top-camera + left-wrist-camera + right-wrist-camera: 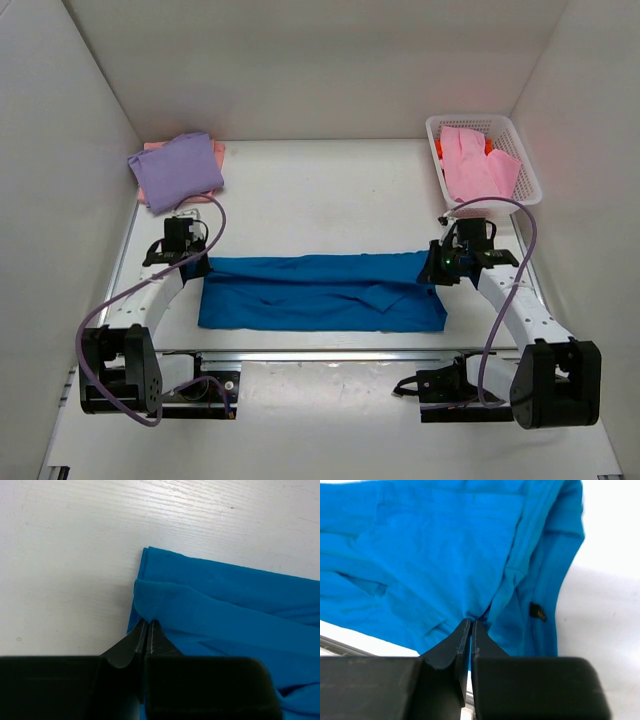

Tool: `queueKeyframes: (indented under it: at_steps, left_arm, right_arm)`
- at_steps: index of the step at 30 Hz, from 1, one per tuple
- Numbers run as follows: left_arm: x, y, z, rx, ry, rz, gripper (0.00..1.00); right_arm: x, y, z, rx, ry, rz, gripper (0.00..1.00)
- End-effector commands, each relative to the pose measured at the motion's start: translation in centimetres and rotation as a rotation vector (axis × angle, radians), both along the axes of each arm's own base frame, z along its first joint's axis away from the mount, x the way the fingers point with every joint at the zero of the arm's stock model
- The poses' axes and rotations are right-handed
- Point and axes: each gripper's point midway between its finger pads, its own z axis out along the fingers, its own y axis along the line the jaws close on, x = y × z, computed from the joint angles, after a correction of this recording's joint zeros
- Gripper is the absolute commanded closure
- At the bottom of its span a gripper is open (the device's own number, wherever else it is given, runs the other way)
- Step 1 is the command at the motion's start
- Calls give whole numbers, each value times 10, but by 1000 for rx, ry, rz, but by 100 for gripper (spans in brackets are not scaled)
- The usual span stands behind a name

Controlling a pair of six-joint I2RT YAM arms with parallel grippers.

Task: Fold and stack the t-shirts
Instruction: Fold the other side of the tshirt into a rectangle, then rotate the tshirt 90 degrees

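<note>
You saw only slivers: salmon shirt (219,151) under lavender shirt (177,170), orange shirt (439,152) under light pink shirt (478,165).

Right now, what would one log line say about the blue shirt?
blue shirt: long folded band on table | left tool: shut on left end | right tool: shut on right end | purple shirt: folded, far left

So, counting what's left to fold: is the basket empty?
No, a pink shirt and some orange cloth lie in the basket.
</note>
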Motion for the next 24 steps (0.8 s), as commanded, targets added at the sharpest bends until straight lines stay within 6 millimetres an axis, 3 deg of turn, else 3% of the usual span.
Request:
queueKeyframes:
  at_steps: [1,2,3,4,6,8,11,16,18,19,20,22,24]
  left_arm:
    - [-3,7,5,27,-12,36,89]
    - [-8,7,4,25,6,49,86]
    - [-9,12,3,35,21,84,77]
    - [-13,13,-1,29,48,92,61]
    - [-18,18,-6,45,80,120,52]
    - [-21,19,-5,55,88,124,51]
    - [-19,19,-4,43,82,130,51]
    - [-6,18,16,50,15,131,52]
    - [4,15,28,47,-23,114,54]
    - [12,-2,36,36,-54,53,57]
    - [20,-10,45,29,-89,32,57]
    - [35,-26,54,-10,-144,7,59]
    - [49,-43,63,-65,-192,-19,61]
  right_arm:
    - [-10,1,-2,-4,11,-20,100]
    - [-17,0,-5,-1,40,-39,100]
    - [-23,-1,-10,-5,70,-68,100]
    - [-25,3,-6,-9,58,-56,100]
    - [-29,8,-1,10,79,-73,100]
    - [-32,10,4,52,90,-99,96]
    - [-40,7,6,41,130,-152,74]
    - [-33,-15,20,-32,92,-261,64]
    - [-25,-13,24,-21,67,-255,66]
    - [-21,-6,30,3,47,-232,71]
    - [-18,1,28,7,52,-205,83]
    - [-17,20,22,28,72,-150,94]
    - [-20,40,11,8,107,-99,98]
